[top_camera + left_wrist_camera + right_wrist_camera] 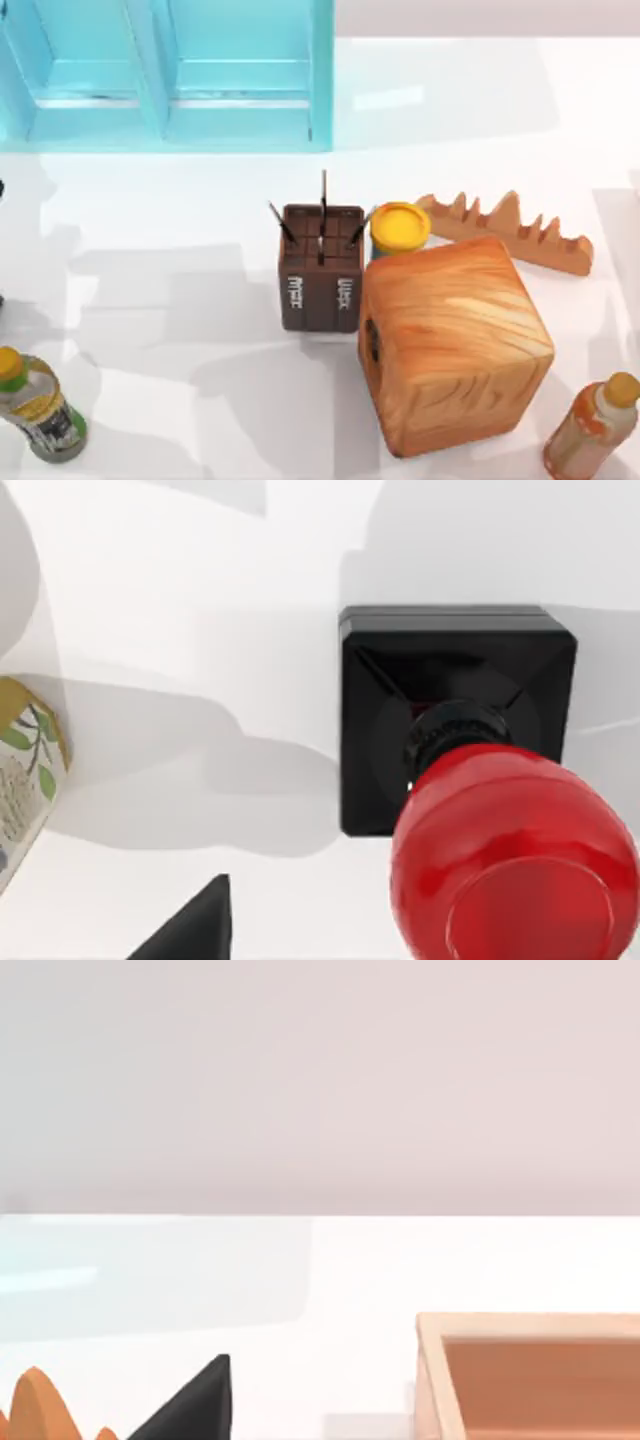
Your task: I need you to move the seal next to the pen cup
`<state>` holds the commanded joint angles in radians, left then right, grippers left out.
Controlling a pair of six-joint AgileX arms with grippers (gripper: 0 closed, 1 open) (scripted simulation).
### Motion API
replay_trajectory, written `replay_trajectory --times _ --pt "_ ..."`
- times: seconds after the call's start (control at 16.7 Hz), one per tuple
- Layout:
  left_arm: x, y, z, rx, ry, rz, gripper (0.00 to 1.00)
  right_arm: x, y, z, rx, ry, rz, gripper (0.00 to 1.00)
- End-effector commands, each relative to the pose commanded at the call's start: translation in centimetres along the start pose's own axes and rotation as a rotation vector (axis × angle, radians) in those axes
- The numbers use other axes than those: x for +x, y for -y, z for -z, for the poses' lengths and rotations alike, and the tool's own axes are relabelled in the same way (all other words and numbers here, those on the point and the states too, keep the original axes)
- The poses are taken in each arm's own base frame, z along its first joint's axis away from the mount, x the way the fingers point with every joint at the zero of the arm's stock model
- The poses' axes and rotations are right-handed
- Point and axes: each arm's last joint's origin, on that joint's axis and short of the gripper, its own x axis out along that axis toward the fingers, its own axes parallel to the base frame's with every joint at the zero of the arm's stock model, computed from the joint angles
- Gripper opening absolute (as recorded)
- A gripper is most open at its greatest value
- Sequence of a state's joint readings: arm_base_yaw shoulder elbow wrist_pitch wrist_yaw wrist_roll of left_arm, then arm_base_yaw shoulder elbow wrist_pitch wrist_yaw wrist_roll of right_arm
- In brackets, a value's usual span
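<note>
The seal [470, 780] is standing upright on the white tabletop [200, 600] directly beneath the left arm's camera, its glossy red knob rising close to the lens and its black square base sitting flat on the surface. One dark fingertip [190, 925] of the left jaws is showing at the picture's edge, off to the side of the seal and not touching it; whether the left jaws are open or closed cannot be told. A box with a leafy label [25, 780] is lying near the seal, on the far side of that fingertip from it.

In the top view, the pen cup [320, 268] is standing near the middle of the tabletop, thin dark pens sticking up from its dividers and white lettering on its side. A yellow-lidded jar [400, 228] is sitting just beside it, and a large wooden cube [450, 340] is resting close against both. A toothed wooden rack [510, 232] is lying behind the cube. A yellow-capped bottle [35, 405] is standing at the left edge and an orange bottle [592, 425] at the right edge. A light blue cabinet [165, 75] is standing at the back.

The right wrist view is catching one dark fingertip [195, 1405] of the right jaws, with a wooden edge [530, 1375] and orange rack teeth [40, 1405] near it; whether the right jaws are open or closed cannot be told.
</note>
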<state>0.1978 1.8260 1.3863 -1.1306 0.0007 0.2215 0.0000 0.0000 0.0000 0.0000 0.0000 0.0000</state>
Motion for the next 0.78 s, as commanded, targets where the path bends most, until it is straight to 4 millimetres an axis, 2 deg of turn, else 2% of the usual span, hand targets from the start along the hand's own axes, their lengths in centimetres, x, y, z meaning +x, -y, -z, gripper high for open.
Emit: replay_trajectory --times 0.18,0.3,0.6,0.78 --pt "3.6 0.0 0.0 0.0 0.007 -0.002 1.0 0.0 0.0 0.0 0.0 0.0 0.0 1.0" --pt "5.2 0.0 0.2 0.0 0.002 -0.001 1.0 0.0 0.0 0.0 0.0 0.0 0.0 1.0" --pt "5.7 0.0 0.4 0.0 -0.001 0.0 1.0 0.0 0.0 0.0 0.0 0.0 0.0 1.0" --pt "5.7 0.0 0.4 0.0 -0.001 0.0 0.77 0.0 0.0 0.0 0.0 0.0 0.0 1.0"
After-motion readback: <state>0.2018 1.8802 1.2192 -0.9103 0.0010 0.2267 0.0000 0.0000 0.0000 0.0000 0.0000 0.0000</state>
